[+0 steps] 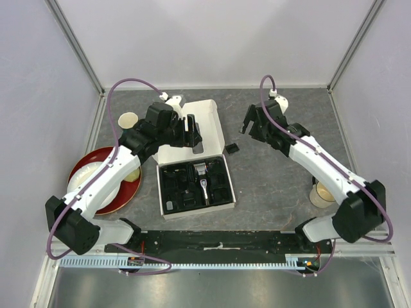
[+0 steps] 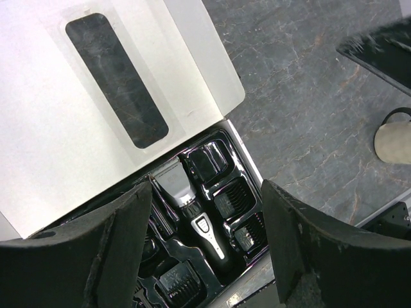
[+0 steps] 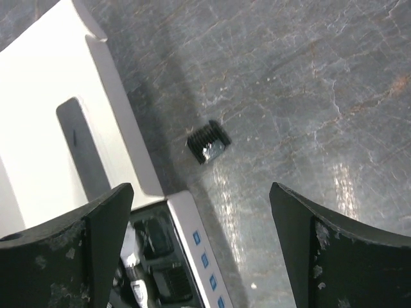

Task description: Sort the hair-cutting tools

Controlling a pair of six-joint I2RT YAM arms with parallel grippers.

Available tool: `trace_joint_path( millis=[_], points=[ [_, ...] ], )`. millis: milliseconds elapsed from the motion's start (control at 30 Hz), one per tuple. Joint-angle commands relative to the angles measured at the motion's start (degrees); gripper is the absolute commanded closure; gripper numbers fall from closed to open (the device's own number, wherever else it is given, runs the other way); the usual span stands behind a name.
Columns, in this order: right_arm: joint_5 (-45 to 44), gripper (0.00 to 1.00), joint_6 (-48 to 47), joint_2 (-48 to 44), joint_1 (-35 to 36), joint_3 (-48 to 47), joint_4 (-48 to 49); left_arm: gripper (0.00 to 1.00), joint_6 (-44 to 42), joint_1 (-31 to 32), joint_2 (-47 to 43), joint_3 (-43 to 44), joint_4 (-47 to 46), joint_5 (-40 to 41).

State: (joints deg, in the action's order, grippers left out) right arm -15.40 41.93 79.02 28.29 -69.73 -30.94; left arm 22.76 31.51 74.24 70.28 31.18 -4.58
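Note:
A silver-and-black clipper [image 1: 202,179] lies in the black tray of the white box [image 1: 165,212] at mid-table. Several black comb guards [image 2: 234,202] sit in the tray's pockets around the clipper [image 2: 196,221]. One loose comb guard [image 1: 232,147] lies on the table, to the right of the box's raised lid [image 1: 207,115]. My left gripper [image 1: 191,133] hovers over the lid and the tray's far end. It is open, and its fingers [image 2: 83,250] hold nothing. My right gripper [image 1: 248,123] hangs open above the table, behind the loose guard [image 3: 209,142].
A red plate [image 1: 87,163] holding a cream dish sits at the left. One cream mug [image 1: 128,119] stands at the back left and another [image 1: 319,194] at the right, near my right arm. Grey walls enclose the table.

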Motion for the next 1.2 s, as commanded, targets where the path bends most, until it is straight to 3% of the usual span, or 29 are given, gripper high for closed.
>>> trace_joint_path(
  millis=[0,267,400,533,633,1167],
  points=[
    [-6.74,0.06,1.4,6.56,0.27,-4.09,5.27,0.25,-2.38,-0.31,-0.58,1.26,-0.42,-0.08],
    [-10.44,0.06,4.38,17.38,0.71,-8.58,4.57,0.23,-1.49,-0.39,-1.29,-0.06,-1.74,-1.92],
    [-17.11,0.06,4.31,22.91,3.42,-10.23,5.1,0.23,-1.49,-0.39,-0.94,-0.14,-1.74,-2.1],
    [-12.04,0.04,-12.52,26.71,3.7,-11.83,6.24,0.24,-2.11,-0.39,-1.46,-0.41,-1.65,-1.93],
    [-7.83,0.03,-19.76,26.45,3.7,-9.02,9.4,0.24,-2.28,-0.39,-1.81,-0.58,-1.65,-1.49],
    [14.77,0.07,-31.64,29.35,-0.17,-0.5,18.27,0.24,-2.64,-0.39,-2.34,-0.94,-1.73,-0.08]
  ],
)
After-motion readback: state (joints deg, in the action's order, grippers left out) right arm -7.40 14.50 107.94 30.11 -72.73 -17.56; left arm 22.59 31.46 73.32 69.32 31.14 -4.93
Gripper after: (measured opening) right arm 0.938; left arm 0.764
